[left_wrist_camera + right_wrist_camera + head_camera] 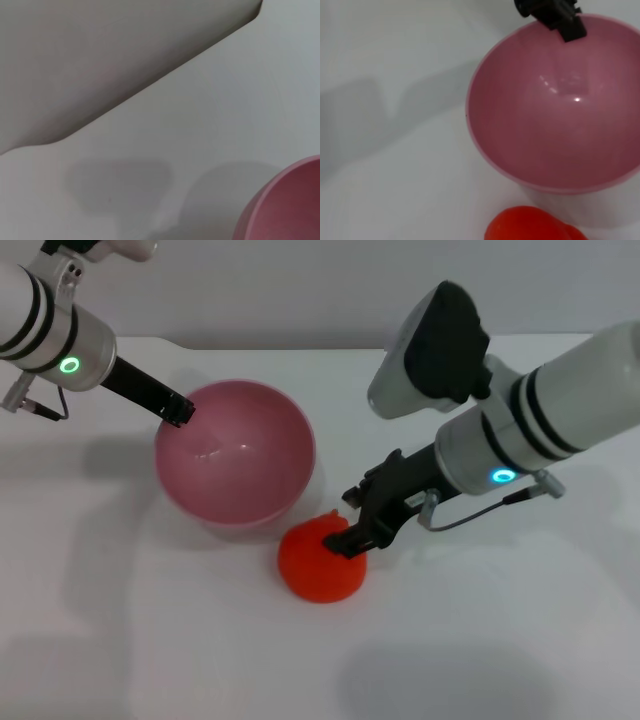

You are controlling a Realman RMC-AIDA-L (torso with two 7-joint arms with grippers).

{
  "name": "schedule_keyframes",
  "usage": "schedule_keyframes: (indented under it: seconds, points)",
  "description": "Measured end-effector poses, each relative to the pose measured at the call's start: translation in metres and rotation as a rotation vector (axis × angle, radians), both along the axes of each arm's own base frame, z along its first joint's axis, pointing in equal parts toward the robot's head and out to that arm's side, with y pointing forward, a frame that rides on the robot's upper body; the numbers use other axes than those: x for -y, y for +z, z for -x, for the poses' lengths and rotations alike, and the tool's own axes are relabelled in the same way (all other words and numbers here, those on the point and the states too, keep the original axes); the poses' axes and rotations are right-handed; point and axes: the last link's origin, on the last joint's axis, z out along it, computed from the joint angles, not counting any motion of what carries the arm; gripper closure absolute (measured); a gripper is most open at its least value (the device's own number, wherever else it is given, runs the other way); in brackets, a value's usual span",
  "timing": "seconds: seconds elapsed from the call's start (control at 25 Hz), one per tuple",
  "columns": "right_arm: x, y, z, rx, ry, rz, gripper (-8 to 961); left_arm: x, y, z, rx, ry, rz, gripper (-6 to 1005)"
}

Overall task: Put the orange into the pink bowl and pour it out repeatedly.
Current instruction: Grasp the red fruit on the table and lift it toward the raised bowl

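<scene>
A plain white tabletop (pixel 120 640) fills most of the head view, matte and evenly lit, with soft grey shadows of the arms falling across it. Along the top of the frame its far edge meets a pale grey wall (pixel 300 290). In the left wrist view that same edge runs diagonally, with a rounded corner at the upper right.

The pink bowl (pixel 236 452) sits upright at centre left of the head view, empty. The left gripper (pixel 178 410) reaches in from the upper left, its dark tip at the bowl's far-left rim; it is clamped on the rim.

The orange (pixel 322 560) rests on the table just below and right of the bowl, close to its base. The right gripper (pixel 352 535) comes in from the right, its black fingers part open at the top of the orange. In the right wrist view the fruit shows at the bottom edge beneath the bowl.
</scene>
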Motion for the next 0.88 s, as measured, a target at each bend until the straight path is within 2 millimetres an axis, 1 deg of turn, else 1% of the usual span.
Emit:
schedule_keyframes:
  seconds: [0.24, 0.52, 0.88]
  points:
    - [0.003, -0.011, -0.004, -0.021, -0.033, 0.019, 321, -0.001, -0.003, -0.002, -0.014, -0.019, 0.006, 957]
    - [0.0, -0.02, -0.018, -0.024, -0.088, -0.003, 344, -0.003, -0.002, -0.006, -0.031, -0.04, 0.007, 957]
    - [0.0, -0.022, -0.019, -0.033, -0.107, 0.007, 373, -0.004, 0.0, -0.009, -0.038, -0.058, 0.006, 957]
